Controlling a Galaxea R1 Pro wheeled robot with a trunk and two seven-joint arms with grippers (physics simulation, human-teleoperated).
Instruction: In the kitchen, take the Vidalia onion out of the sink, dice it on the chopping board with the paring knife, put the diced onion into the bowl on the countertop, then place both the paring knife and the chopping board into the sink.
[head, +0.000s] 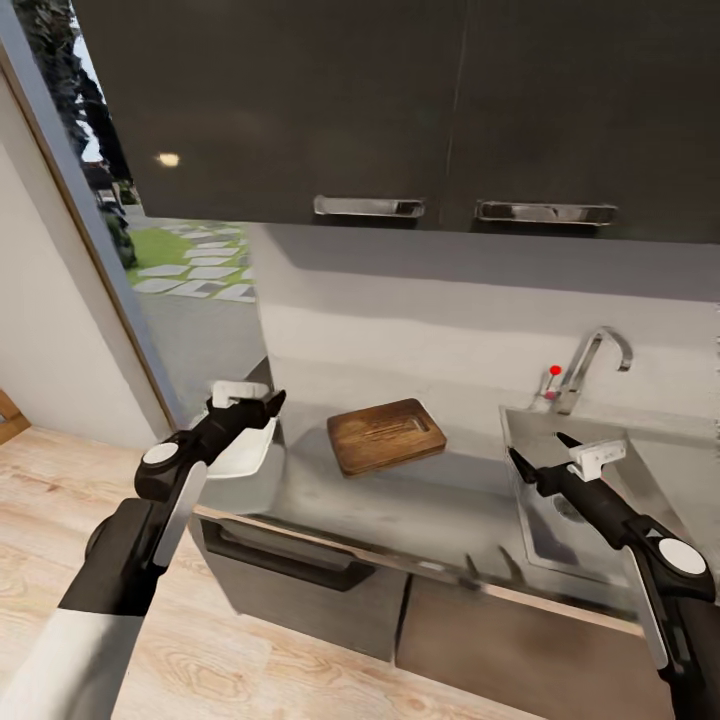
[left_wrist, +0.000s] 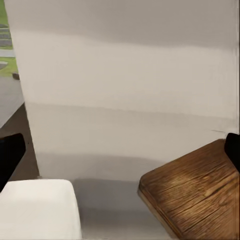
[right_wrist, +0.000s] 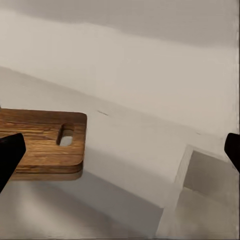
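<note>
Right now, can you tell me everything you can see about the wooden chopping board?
The chopping board is a dark brown wooden rectangle with rounded corners and clear grain. A slot handle hole is cut near one end, seen in the right wrist view. It looks like a thick slab with a groove along its side. It lies flat on the grey countertop, between the white bowl and the sink. Nothing rests on it, and neither hand touches it.
</note>
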